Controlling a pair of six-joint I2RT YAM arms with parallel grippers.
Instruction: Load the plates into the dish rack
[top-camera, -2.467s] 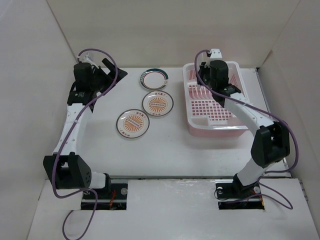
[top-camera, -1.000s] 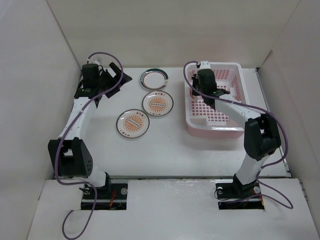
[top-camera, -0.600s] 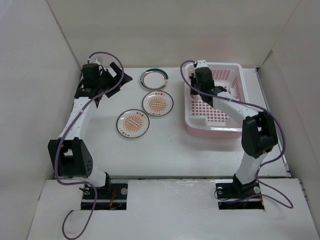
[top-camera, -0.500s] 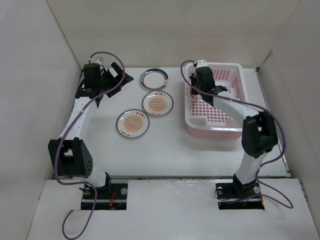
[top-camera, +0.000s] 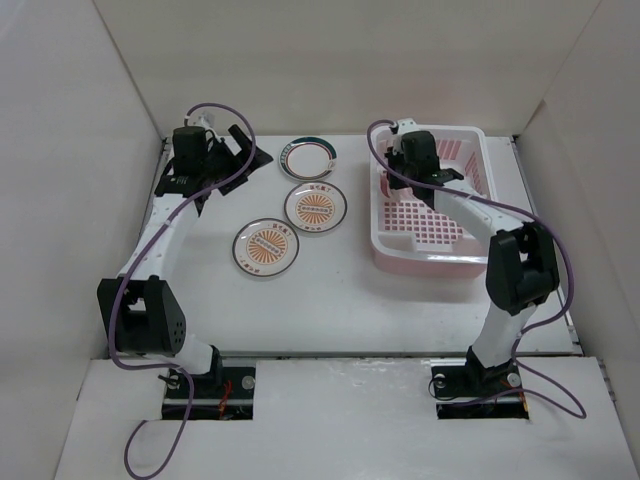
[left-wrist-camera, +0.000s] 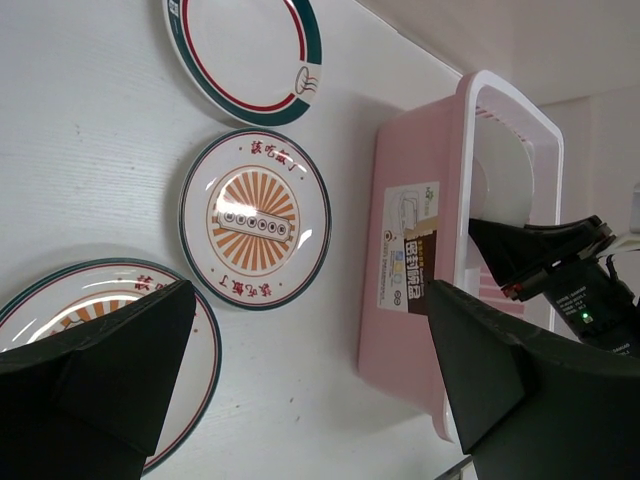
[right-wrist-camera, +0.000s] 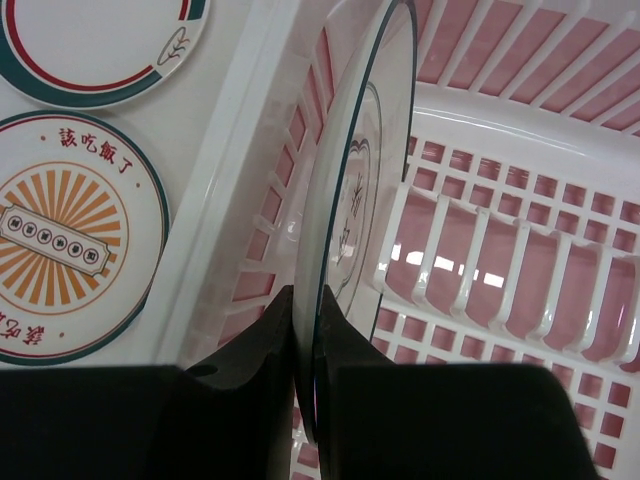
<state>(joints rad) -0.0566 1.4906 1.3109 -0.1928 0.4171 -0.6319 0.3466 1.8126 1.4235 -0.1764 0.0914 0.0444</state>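
Observation:
The pink dish rack (top-camera: 428, 249) stands at the right. My right gripper (top-camera: 412, 158) is shut on the plate with thin dark rings (right-wrist-camera: 352, 200). It holds the plate on edge inside the rack's far left part, beside the white upright dividers (right-wrist-camera: 470, 270). On the table lie the green-red rimmed plate (top-camera: 307, 158) and two sunburst plates (top-camera: 315, 206) (top-camera: 266, 247). My left gripper (top-camera: 238, 152) is open and empty, raised at the far left. In its wrist view (left-wrist-camera: 310, 340) it looks down on the plates and the rack (left-wrist-camera: 405, 250).
White walls close in the table on the left, back and right. The rack's left wall (right-wrist-camera: 250, 150) is close beside the held plate. The left arm's purple cable (top-camera: 215, 110) loops above its wrist.
My right gripper has lowered the ringed plate in the rack's far left part. My left gripper has shifted a little to the right.

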